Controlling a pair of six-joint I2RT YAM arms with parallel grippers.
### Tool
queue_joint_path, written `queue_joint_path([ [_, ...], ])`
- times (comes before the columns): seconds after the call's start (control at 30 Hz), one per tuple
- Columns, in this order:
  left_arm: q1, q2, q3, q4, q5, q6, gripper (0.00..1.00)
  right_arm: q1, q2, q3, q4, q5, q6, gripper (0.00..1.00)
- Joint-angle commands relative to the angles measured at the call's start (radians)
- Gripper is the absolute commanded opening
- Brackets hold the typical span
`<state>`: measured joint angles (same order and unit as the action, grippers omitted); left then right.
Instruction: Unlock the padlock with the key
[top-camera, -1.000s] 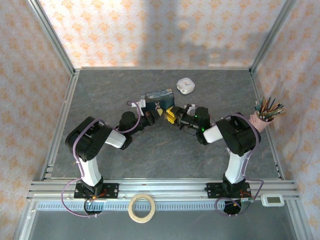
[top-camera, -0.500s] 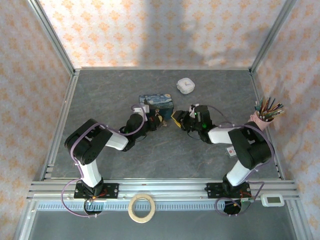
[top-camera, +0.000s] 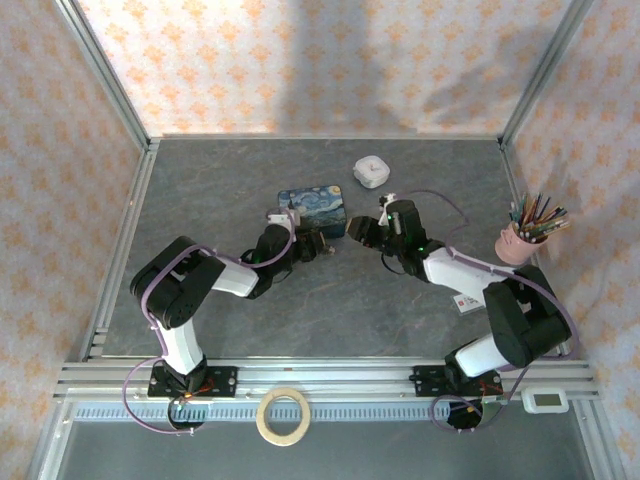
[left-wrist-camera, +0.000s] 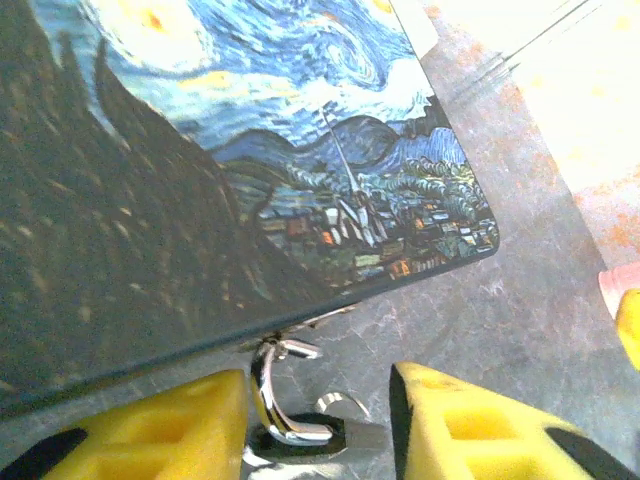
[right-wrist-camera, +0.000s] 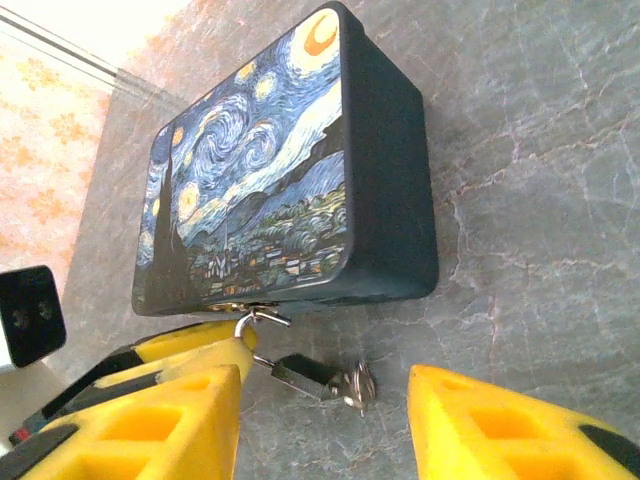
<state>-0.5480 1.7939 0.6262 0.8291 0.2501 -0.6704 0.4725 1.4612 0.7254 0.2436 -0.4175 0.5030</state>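
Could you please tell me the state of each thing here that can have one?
Blue Starry-Night painted tin: lid shut.
Small dark padlock: shackle through the tin's hasp; locked or not, unclear.
Small silver key: at the padlock's end, seemingly inserted.
Left gripper: open, astride the padlock.
Right gripper: open, empty.

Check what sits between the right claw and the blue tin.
The padlock, hooked on the tin clasp, with the key at its end; right wrist view shows it.

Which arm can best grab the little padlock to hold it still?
Probably left. The left claw is open and straddles the padlock. The right claw, also open, sits farther back, facing the key end, better for turning.
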Motion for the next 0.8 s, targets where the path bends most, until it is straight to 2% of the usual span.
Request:
queue_joint_path([
  [0.0, 0.027, -0.056, -0.013, 0.031, 0.000, -0.031, 0.45, 0.017, -0.018, 0.036, -0.067, 0.042, -0.095, 0.48],
  [0.2, 0.093, -0.141, -0.101, 0.104, 0.011, -0.140, 0.48, 0.080, -0.008, 0.073, -0.112, 0.067, -0.185, 0.50],
  [0.4, 0.168, -0.229, -0.148, 0.108, -0.031, -0.253, 0.48, 0.214, 0.099, 0.246, -0.329, 0.217, -0.399, 0.50],
  [0.5, 0.205, -0.264, -0.183, 0.152, -0.040, -0.313, 0.48, 0.232, 0.169, 0.316, -0.395, 0.249, -0.434, 0.50],
  [0.67, 0.224, -0.304, -0.189, 0.134, -0.052, -0.318, 0.48, 0.234, 0.255, 0.354, -0.407, 0.296, -0.334, 0.54],
  [0.77, 0.223, -0.314, -0.190, 0.120, -0.064, -0.311, 0.48, 0.243, 0.273, 0.336, -0.369, 0.304, -0.209, 0.64],
])
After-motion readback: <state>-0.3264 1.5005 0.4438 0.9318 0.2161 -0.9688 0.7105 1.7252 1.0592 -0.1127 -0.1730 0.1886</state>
